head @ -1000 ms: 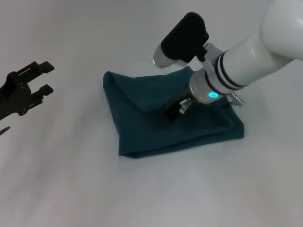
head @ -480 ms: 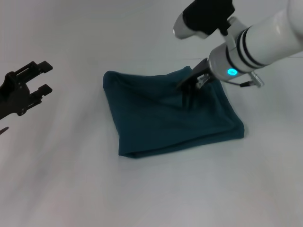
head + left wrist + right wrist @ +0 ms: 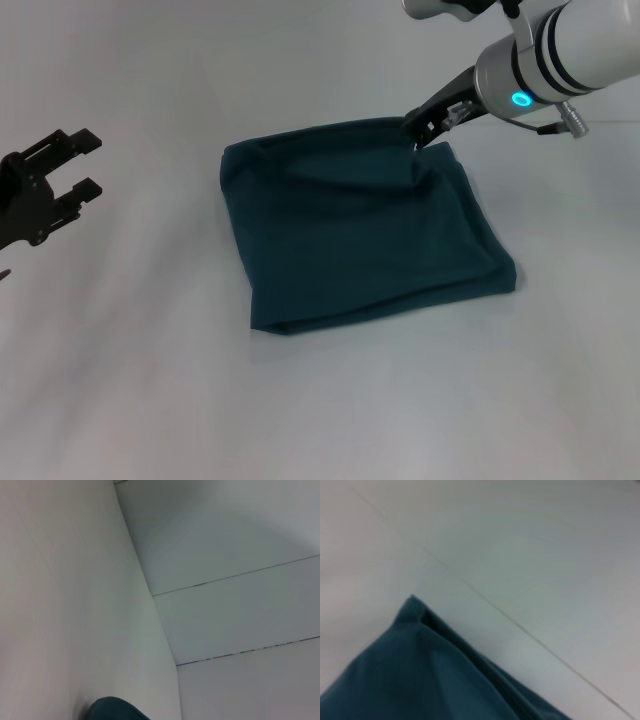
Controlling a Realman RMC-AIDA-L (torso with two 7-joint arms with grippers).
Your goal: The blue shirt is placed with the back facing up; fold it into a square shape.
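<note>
1. One blue shirt [image 3: 365, 230] lies on the white surface [image 3: 150, 400], folded into a rough four-sided packet with its plain side up. No lettering shows on it.

2. Two pincers are in the head view. The right pincer [image 3: 428, 128] hangs over the shirt's far right corner, its dark tips pointing down at the cloth. The tips look close together and pinch the cloth.

3. From the right pincer, the shirt spreads toward the robot and toward the robot's left. The near edge of the packet lies well away from the tips, and the far edge runs off from just beside them.

4. A small ridge of cloth stands up just below the right pincer, at that same far right corner. The far part of the packet is drawn up to the pincer, and the near part lies flat with soft creases.

5. The left pincer [image 3: 68, 165] is held off the cloth, well to the robot's left of the shirt, above bare surface. Its two dark fingers [image 3: 78, 139] stand apart with a clear gap between them, and they grip nothing.

6. The right wrist view shows one pointed corner of the shirt [image 3: 425, 675] with layered folds along its edge.

7. The left wrist view shows only a small rounded bit of the shirt [image 3: 112, 709] against the pale surface.
</note>
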